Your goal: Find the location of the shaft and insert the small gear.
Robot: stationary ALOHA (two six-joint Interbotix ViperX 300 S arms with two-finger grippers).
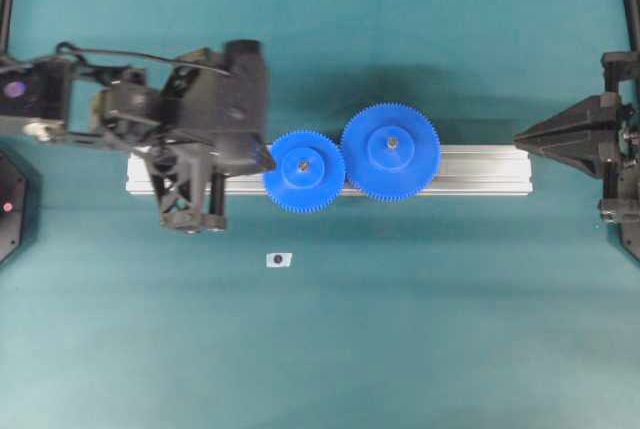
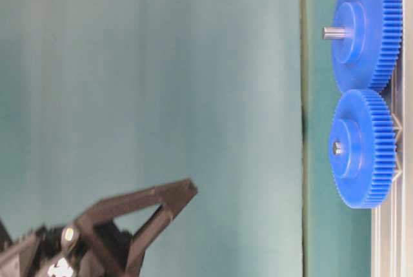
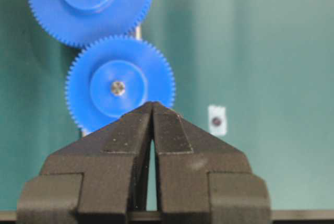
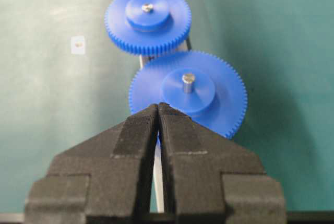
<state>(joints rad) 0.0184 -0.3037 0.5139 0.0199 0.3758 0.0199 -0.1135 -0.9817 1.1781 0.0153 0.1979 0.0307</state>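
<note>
Teal bench point(image 1: 420, 329); rail point(image 1: 480, 171) crosses mid-field. Small gear point(image 1: 303, 171) seated on shaft point(image 1: 303, 165), teeth meeting larger gear point(image 1: 390, 151). Left claw point(image 1: 262, 154) closed, empty, beside small gear's rim; right claw point(image 1: 520, 139) closed, well apart.

The left arm is reaching in from the left edge of the overhead view, its wrist bent so that the left tool point(image 3: 152, 110) is pointing toward the middle. Its two fingers are pressing together at the tips, gripping nothing. The right tool point(image 4: 158, 110) is sitting at the right edge, pointing inward, fingers likewise meeting, holding nothing.
</note>
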